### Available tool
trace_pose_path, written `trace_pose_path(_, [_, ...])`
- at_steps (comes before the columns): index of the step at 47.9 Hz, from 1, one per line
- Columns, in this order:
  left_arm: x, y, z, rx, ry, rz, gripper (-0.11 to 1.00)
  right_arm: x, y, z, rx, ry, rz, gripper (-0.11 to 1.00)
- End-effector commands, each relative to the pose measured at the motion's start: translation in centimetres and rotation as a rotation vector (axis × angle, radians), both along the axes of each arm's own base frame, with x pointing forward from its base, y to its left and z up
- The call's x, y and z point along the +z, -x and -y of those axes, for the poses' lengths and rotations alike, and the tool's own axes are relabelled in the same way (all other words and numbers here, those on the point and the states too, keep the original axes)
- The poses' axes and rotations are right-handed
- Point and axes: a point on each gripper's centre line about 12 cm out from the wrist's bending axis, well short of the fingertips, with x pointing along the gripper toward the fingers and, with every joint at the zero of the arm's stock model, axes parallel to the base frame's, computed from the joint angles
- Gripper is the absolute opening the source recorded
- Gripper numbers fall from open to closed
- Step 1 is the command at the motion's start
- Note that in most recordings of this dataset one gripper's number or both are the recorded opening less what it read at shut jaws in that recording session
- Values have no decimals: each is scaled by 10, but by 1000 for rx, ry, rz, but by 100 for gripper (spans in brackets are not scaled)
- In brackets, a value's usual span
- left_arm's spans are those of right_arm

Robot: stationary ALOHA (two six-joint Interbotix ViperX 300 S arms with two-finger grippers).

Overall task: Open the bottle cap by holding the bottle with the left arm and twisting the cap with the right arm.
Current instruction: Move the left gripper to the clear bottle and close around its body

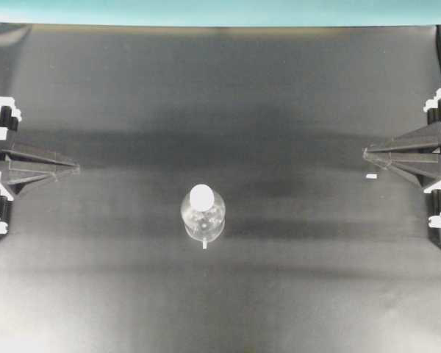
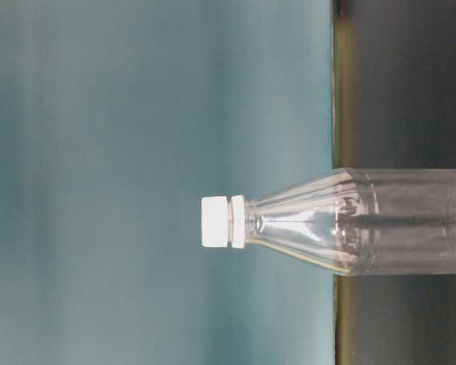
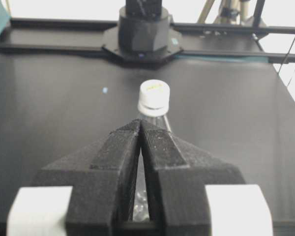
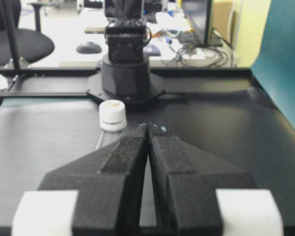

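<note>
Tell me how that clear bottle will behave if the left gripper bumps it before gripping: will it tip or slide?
The bottle looks empty and stands upright on a narrow base, so it is probably light and apt to tip or skid on the black table if nudged near the cap. Its thin clear walls will likely flex under a hard squeeze. Once down, its round body would probably roll.

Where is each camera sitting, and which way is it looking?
Overhead: above the table, looking straight down at the bottle; left gripper and right gripper at the edges, jaws shut.
Table-level: low beside the table, picture turned sideways, facing the bottle cap; no robot parts.
Left wrist: on the left arm, looking along its shut jaws toward the bottle, the other arm's base behind.
Right wrist: on the right arm, the same from the opposite side.
Shared: all four views show the white cap.
</note>
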Motion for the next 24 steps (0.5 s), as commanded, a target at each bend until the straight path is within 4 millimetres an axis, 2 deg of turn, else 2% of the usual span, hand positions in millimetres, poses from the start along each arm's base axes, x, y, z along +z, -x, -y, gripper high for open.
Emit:
trace_pose_path(1, [20, -6, 1, -8, -42, 43, 14, 6, -6, 2, -9, -11, 3, 3])
trace_pose_path(5, [24, -12, 2, -8, -47, 35, 9, 4, -15, 2, -10, -22, -66, 2])
trace_pose_path(11, [20, -28, 2, -11, -42, -6, 9, -1, -31, 2, -10, -31, -193, 0])
trace_pose_path(18, [18, -50, 2, -11, -51, -40, 9, -4, -46, 1, -7, -44, -252, 0])
trace_pose_path(21, [17, -59, 2, -11, -54, -44, 13, -8, -49, 0, -6, -51, -270, 0])
trace_pose_path(24, [12, -70, 2, -14, -43, -58, 23, -11, -52, 0, -7, -62, -287, 0])
